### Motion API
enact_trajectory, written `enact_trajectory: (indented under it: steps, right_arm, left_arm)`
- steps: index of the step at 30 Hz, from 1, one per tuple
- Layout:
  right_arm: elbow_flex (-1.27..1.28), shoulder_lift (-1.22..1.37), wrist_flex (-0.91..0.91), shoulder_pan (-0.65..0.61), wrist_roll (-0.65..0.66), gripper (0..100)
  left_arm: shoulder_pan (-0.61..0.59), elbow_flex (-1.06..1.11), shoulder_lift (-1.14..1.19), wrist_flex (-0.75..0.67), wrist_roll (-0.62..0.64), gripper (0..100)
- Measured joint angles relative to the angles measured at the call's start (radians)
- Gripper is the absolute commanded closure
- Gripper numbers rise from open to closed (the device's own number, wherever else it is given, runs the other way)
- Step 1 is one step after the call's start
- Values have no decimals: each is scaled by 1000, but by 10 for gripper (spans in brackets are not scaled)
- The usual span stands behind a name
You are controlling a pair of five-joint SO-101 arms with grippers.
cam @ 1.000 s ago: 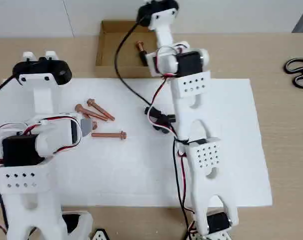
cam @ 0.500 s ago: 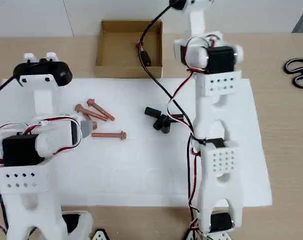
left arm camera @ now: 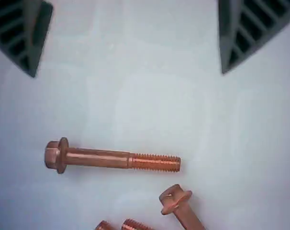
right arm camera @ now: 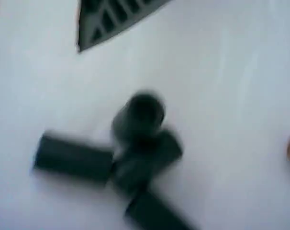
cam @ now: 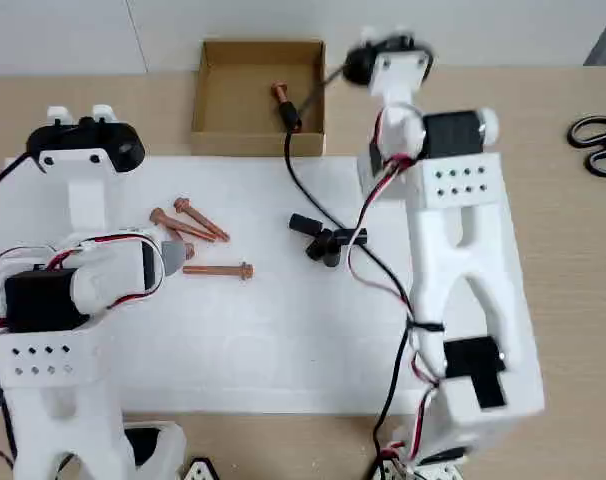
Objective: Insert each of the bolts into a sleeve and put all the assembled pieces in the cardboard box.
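In the cardboard box [cam: 215,98] at the back lies one copper bolt in a black sleeve [cam: 286,107]. Four loose black sleeves [cam: 324,240] cluster mid-mat; the right wrist view looks down on this sleeve cluster [right arm camera: 135,143]. My right gripper [cam: 371,168] hangs just right of the box, behind the sleeves, open and empty, with one finger [right arm camera: 111,24] in its own view. Four bare bolts lie on the left: a single bolt [cam: 216,270] and a cluster of three. My left gripper [left arm camera: 128,72] stands open over that single bolt [left arm camera: 111,159].
Everything lies on a white foam mat [cam: 283,350] over a wooden table. Black scissors [cam: 598,145] rest at the far right edge. A black cable [cam: 303,190] from the right arm trails across the mat past the sleeves.
My right arm has drawn back from over the box toward the right and nearer the sleeves, leaving the assembled piece inside. The left arm has kept still.
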Motion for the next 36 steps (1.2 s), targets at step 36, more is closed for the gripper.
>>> enact_trajectory:
  steps: [36]
  right_arm:
    - [373,107,-365,-120,0,653]
  left_arm:
    - [0,37,0,0,0,767]
